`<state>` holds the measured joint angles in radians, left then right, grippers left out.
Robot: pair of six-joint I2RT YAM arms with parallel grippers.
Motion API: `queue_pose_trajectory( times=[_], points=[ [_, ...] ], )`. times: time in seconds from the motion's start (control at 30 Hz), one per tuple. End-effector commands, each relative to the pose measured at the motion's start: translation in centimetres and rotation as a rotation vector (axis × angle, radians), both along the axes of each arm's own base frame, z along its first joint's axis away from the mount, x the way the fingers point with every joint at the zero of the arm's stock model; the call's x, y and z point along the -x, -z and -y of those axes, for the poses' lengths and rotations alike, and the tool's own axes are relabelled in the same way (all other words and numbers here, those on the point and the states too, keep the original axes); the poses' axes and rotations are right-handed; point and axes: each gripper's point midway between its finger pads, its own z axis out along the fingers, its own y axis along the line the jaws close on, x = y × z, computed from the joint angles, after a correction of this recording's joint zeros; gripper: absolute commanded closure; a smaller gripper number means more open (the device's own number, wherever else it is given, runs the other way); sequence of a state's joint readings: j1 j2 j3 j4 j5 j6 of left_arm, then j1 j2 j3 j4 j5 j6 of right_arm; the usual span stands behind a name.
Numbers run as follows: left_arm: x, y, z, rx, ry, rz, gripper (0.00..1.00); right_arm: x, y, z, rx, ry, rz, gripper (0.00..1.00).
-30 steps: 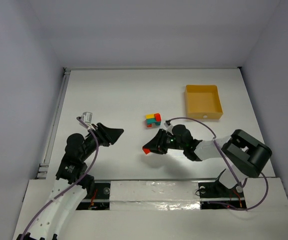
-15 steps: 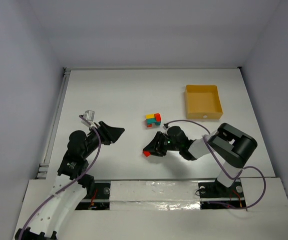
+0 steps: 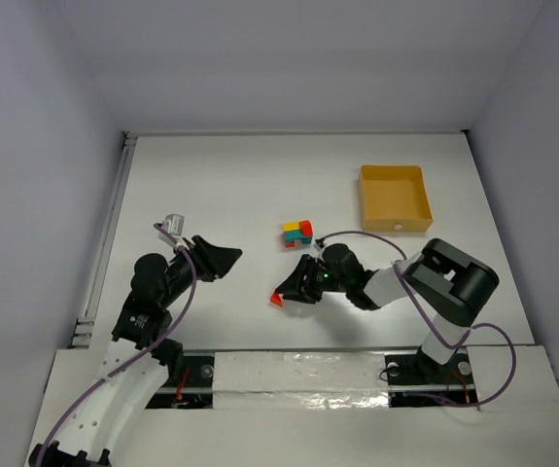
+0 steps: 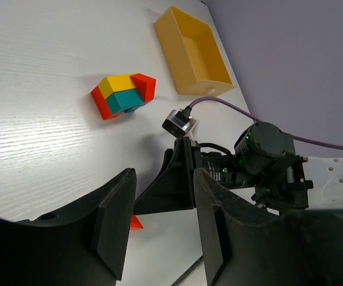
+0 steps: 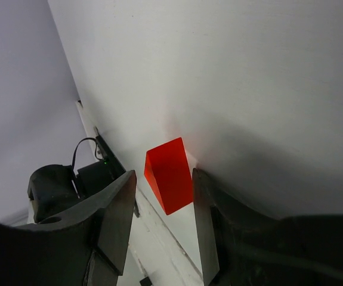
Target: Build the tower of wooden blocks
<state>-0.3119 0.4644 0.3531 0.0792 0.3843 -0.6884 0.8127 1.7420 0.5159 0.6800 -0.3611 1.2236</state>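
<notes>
Most of the red wedge [image 5: 169, 176] is visible to me from above, sticking out past the tip of the right gripper [image 3: 285, 294]. The left wrist camera catches only a red corner of it below that black gripper. The right wrist view is clearer: the wedge sits between the two fingertips, against one finger, with a thin slit of background at the other. I cannot tell whether it is pinched or merely framed (nor whether its lower face touches the table [image 3: 211, 185]). It is near the block stack [image 4: 123, 95], on the side toward the arms.

That stack is a yellow block over a teal one, with a red bar on one flank and a red triangular piece on the other; its far side is hidden. The yellow-orange tray [image 4: 172, 53] sits well apart to the right, and a purple cable [image 4: 231, 104] loops over the right wrist.

The left gripper [image 4: 162, 190] hangs off to the left, fingers apart, well clear of the blocks. The blocks look matte and sharp-edged; the table is white with a faint grain.
</notes>
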Motion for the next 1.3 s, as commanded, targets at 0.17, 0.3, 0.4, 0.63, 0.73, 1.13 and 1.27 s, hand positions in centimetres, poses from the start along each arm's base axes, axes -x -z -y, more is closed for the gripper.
queue_pose_trajectory(
  times=[0.17, 0.3, 0.4, 0.63, 0.73, 1.13, 1.27],
  points=[
    [-0.4, -2.4, 0.0, 0.012, -0.003, 0.082, 0.62, -1.4, -2.1, 1.0, 0.138, 0.022, 0.186, 0.51],
    [-0.5, -2.1, -0.1, 0.015, -0.012, 0.079, 0.68, -1.4, -4.9, 0.8, 0.241, 0.020, 0.324, 0.51],
    [-0.6, -2.7, -0.4, 0.011, -0.025, 0.094, 0.72, -0.9, -5.0, 0.6, 0.346, 0.008, 0.390, 0.51],
    [-0.7, -2.9, -0.7, -0.010, -0.044, 0.103, 0.77, 1.0, -3.7, -0.1, 0.630, -0.062, 0.484, 0.66],
    [-0.7, -3.1, -0.9, -0.016, -0.053, 0.108, 0.77, 0.7, -3.1, 0.1, 0.742, -0.045, 0.502, 0.61],
    [-0.9, -3.0, -0.9, -0.021, -0.053, 0.112, 0.77, 0.4, -3.0, -0.3, 0.789, -0.028, 0.516, 0.55],
    [-0.8, -3.0, -0.9, -0.018, -0.054, 0.113, 0.77, 0.7, -3.8, -1.0, 0.772, -0.034, 0.538, 0.53]
  ],
)
